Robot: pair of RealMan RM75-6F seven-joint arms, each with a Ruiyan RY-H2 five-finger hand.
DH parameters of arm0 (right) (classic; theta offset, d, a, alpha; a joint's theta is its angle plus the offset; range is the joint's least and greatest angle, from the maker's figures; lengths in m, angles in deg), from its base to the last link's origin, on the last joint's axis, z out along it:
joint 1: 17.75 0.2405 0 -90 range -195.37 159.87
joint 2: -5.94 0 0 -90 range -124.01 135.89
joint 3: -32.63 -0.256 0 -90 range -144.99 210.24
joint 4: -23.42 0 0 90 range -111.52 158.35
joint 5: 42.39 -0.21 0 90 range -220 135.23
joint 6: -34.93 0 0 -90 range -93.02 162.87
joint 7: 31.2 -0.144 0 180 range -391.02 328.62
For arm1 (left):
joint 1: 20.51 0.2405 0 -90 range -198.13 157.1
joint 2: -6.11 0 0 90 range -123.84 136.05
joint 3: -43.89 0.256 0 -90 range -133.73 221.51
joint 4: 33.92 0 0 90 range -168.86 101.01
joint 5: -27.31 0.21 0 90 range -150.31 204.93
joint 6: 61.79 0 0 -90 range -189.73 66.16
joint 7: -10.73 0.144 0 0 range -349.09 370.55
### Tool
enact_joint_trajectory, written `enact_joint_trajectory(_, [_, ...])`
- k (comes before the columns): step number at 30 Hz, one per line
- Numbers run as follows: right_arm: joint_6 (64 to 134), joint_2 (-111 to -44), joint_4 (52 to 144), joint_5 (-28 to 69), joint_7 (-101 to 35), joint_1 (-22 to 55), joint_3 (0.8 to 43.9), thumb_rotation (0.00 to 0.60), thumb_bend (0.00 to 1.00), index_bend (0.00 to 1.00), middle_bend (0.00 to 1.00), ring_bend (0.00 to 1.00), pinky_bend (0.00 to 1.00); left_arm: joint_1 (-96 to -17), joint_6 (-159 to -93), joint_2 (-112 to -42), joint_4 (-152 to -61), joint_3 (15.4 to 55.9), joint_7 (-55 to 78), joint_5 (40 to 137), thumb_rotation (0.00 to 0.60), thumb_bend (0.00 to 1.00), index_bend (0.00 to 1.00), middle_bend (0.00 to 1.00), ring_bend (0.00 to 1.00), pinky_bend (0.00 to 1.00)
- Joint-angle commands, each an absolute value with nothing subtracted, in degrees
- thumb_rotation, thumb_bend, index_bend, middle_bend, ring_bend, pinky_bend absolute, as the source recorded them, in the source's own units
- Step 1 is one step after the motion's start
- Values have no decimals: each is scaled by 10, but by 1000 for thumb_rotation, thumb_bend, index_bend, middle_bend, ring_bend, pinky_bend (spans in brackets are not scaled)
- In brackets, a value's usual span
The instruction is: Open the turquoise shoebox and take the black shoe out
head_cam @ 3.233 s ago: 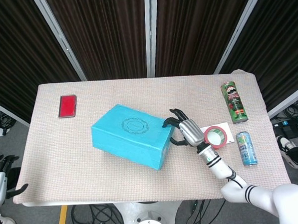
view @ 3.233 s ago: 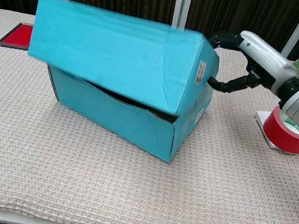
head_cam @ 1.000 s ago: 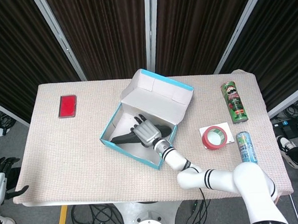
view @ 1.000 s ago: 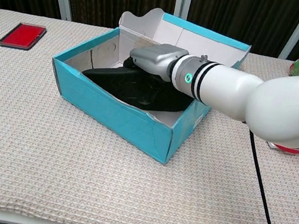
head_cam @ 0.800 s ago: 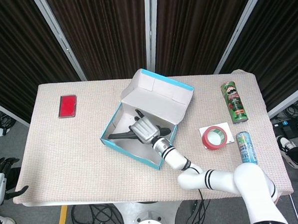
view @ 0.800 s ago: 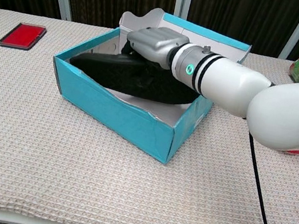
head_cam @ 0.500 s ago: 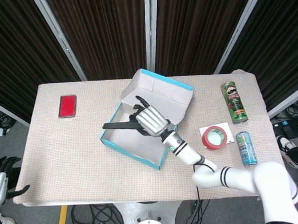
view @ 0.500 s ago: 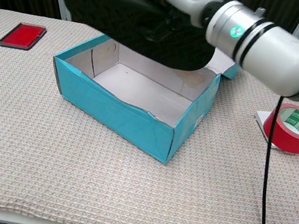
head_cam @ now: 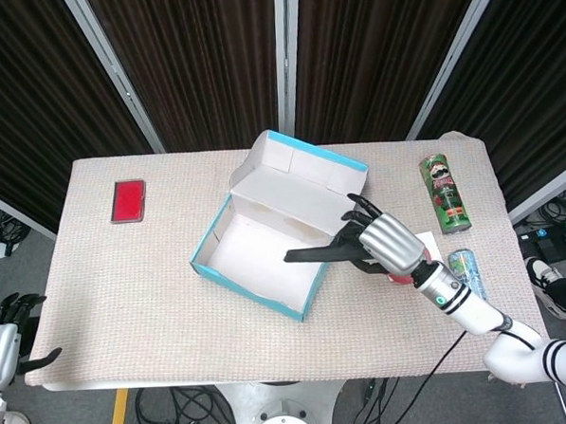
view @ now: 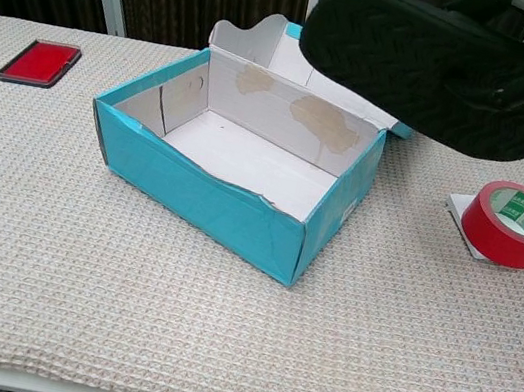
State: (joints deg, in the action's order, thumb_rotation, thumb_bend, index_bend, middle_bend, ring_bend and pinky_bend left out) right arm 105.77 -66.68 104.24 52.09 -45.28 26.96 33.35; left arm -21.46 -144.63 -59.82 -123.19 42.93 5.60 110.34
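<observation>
The turquoise shoebox (head_cam: pixel 215 271) (view: pixel 191 194) sits open in the middle of the table, its lid folded back and its white inside bare. My right hand (head_cam: pixel 387 241) grips the black shoe (head_cam: pixel 318 253) (view: pixel 446 71) in the air, above the box's right end and the table beside it. In the chest view the shoe's ribbed sole faces the camera and hides the hand. My left hand (head_cam: pixel 3 333) hangs open off the table's near left corner, holding nothing.
A red tape roll (view: pixel 513 222) lies on a white card right of the box, partly behind my hand in the head view. A green crisp tube (head_cam: pixel 443 194) and a blue can (head_cam: pixel 464 261) lie at the right edge. A red case (head_cam: pixel 129 200) lies far left.
The lid was lifted open, my right hand reached into the box and took hold of the shoe. It has lifted the shoe out and carried it right, past the box's edge.
</observation>
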Motion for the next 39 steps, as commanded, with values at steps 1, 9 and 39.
enact_joint_trajectory(1, [1087, -684, 972, 577, -485, 257, 358, 600, 420, 677, 609, 236, 0, -216, -1447, -595, -1242, 429, 64, 1106, 600, 21, 215, 156, 80, 183])
enact_joint_trajectory(9, [1150, -720, 851, 696, -451, 268, 391, 600, 369, 678, 605, 235, 0, -204, -1462, -584, -1264, 433, 78, 1100, 600, 21, 215, 156, 80, 183])
enact_joint_trajectory(39, [1086, -704, 886, 570, -434, 209, 364, 600, 101, 0, 1, 0, 0, -214, -1451, -583, -1264, 430, 76, 1101, 600, 20, 215, 156, 80, 183])
